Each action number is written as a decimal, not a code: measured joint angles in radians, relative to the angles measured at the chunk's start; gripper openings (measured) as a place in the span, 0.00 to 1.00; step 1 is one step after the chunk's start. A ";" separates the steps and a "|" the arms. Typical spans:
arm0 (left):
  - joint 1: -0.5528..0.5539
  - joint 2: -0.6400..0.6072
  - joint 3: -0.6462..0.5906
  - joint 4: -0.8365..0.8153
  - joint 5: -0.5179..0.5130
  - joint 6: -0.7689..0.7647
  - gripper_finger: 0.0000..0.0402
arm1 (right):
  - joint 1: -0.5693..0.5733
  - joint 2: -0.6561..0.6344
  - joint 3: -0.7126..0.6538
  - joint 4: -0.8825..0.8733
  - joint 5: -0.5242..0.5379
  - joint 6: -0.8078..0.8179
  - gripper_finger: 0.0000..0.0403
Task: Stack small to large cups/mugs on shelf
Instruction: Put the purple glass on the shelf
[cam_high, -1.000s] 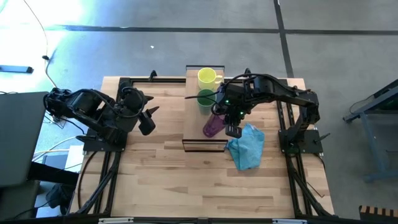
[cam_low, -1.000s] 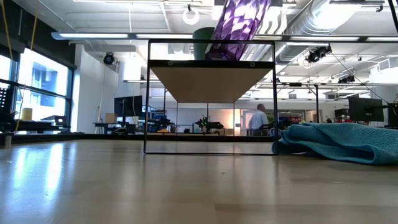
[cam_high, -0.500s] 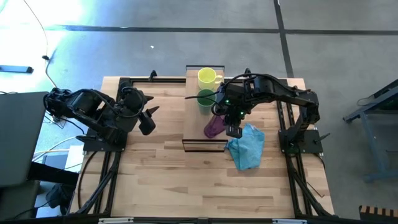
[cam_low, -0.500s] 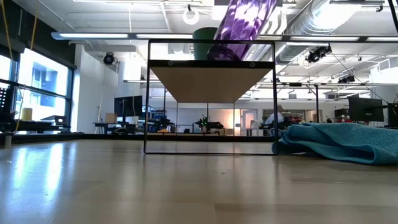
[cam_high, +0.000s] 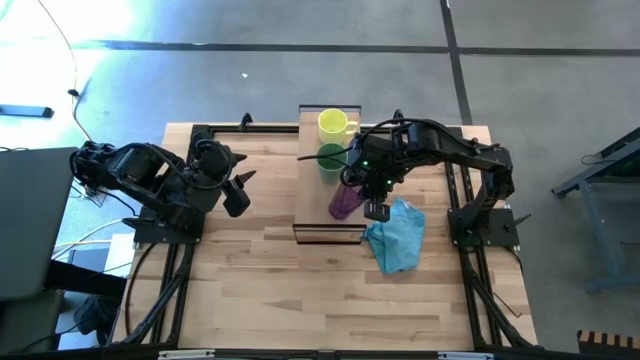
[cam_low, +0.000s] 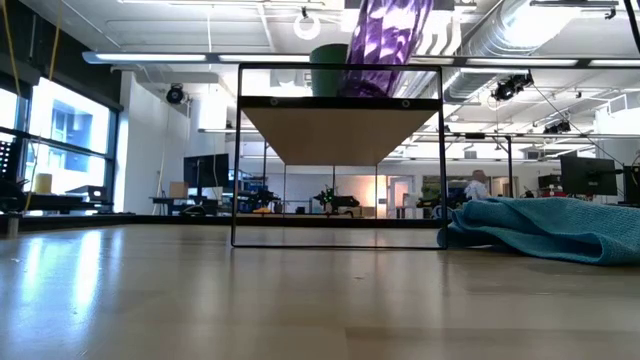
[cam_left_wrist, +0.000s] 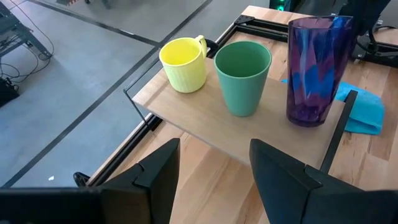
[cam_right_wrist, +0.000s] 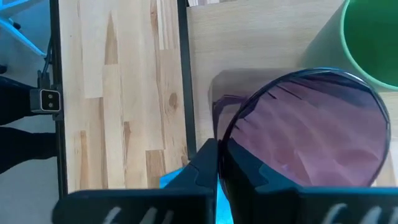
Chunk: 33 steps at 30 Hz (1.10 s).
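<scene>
Slatted wood tabletop (cam_high: 260, 280) fills the middle of the high view, and on it, toward the upper centre, we see the shelf (cam_high: 312, 205) carrying all three vessels in a row: the yellow mug (cam_high: 333, 124) uppermost, the green cup (cam_high: 331, 158) just below it, the purple tumbler (cam_high: 344, 201) lowest. In our judgement the lining-up by size looks nearly done; what remains is letting go of the tumbler and backing away. We find the right gripper (cam_high: 374, 207) pinched shut on the purple tumbler at its rim, one finger inside, one outside. At centre left the left gripper (cam_high: 238, 188) waits with fingers spread, holding nothing. Just lower right of the shelf lies a blue cloth (cam_high: 398, 235), far below the right gripper and not in its way as it withdraws
</scene>
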 joint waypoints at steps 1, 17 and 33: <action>0.000 0.000 0.000 0.000 0.000 0.000 0.46 | 0.000 0.000 0.000 0.000 0.008 0.000 0.01; 0.000 0.001 0.000 0.003 0.000 -0.005 0.46 | 0.023 0.000 0.000 0.000 0.038 -0.051 0.00; 0.000 0.002 0.000 0.011 0.002 -0.009 0.46 | 0.023 0.000 0.000 0.001 0.040 -0.064 0.00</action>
